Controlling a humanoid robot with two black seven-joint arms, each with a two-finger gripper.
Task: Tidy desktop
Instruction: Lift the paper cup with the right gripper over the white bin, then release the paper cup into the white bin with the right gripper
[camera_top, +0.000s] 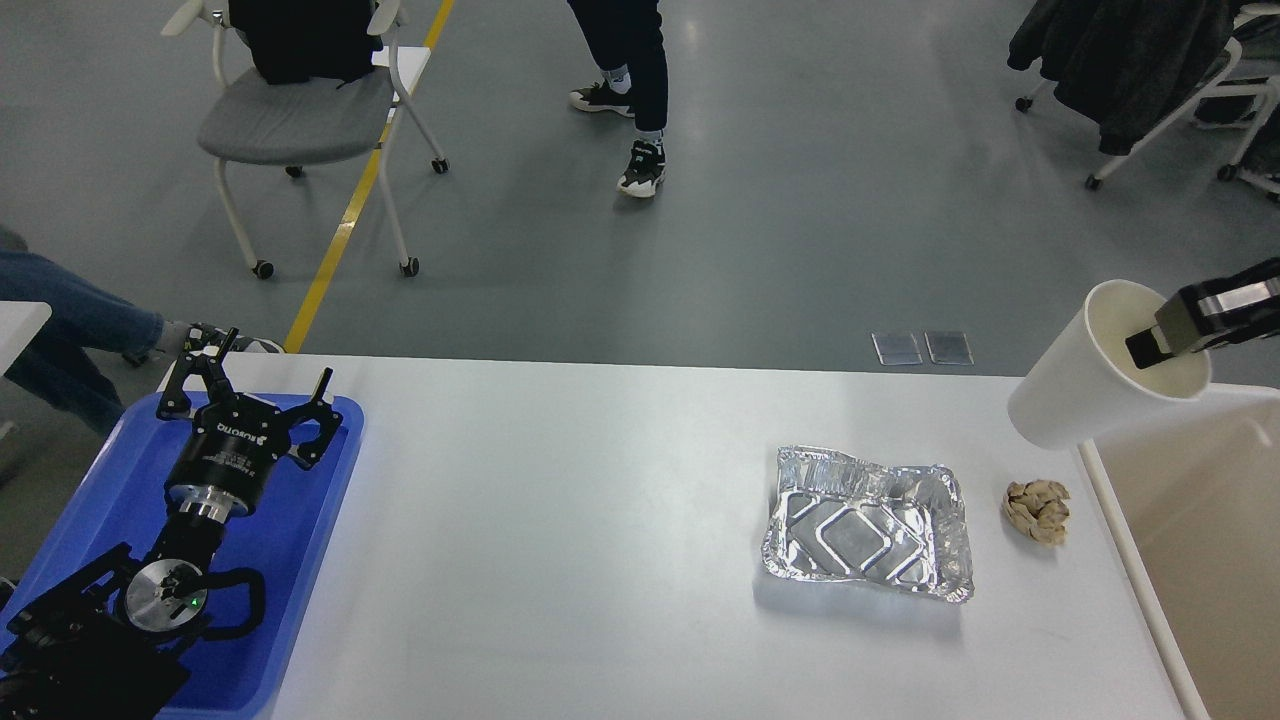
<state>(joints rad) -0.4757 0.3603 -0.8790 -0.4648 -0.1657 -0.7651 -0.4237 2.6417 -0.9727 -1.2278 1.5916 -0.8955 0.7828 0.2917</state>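
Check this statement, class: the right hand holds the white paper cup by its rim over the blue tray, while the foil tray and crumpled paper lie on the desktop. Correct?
Not quite. The head view shows the right hand holding the white paper cup by its rim at the cream-white bin, not the blue tray. The foil tray and crumpled paper do lie on the desktop.

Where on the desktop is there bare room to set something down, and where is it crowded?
Bare: the wide middle of the desktop, between the blue tray and foil container, plus the strip in front of it. Crowded: the right end, with the container and crumpled paper ball beside the bin.
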